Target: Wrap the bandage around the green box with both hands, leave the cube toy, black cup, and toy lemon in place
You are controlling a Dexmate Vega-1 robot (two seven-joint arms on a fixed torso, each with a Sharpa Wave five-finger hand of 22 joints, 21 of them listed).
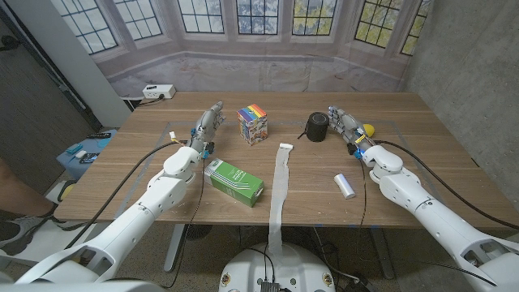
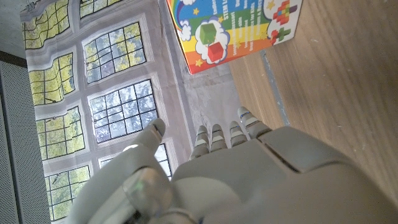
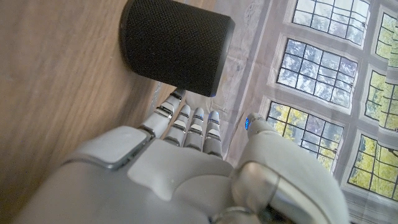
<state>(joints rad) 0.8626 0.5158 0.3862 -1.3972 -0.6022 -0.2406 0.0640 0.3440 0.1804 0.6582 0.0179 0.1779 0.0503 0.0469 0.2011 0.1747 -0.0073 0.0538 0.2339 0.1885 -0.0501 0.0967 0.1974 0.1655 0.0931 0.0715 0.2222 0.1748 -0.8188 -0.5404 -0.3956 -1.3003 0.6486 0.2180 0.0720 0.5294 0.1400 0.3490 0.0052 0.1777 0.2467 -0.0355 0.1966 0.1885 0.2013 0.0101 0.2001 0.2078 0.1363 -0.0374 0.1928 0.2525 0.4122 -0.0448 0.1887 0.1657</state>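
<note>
The green box [image 1: 233, 180] lies on its side near the table's [image 1: 405, 113] front edge, just ahead of the left forearm and set at a slant. Beside it, toward the middle, the bandage [image 1: 280, 182] runs as a long white strip from mid-table down over the front edge; box and strip lie close but apart, nothing wrapped. A small white roll [image 1: 345, 185] lies further right, near the right forearm. The left hand [image 1: 208, 126] reaches out over the table behind the box with its fingers [image 2: 211, 138] straight and close together, holding nothing; in the left wrist view the fingertips point toward the cube toy [image 2: 233, 28], which stands clear of them. In the head view the cube toy [image 1: 254, 124] stands at mid-table, rainbow top up, to the right of that hand. The right hand [image 1: 347, 126] is likewise stretched out with its fingers [image 3: 186, 127] straight and side by side, empty, its tips right by the black cup [image 3: 177, 45]; whether they touch it is hard to tell from this angle. The cup [image 1: 315, 127] stands just left of that hand in the head view, and the lemon [image 1: 367, 128] peeks out yellow on the hand's far side, mostly hidden by it.
</note>
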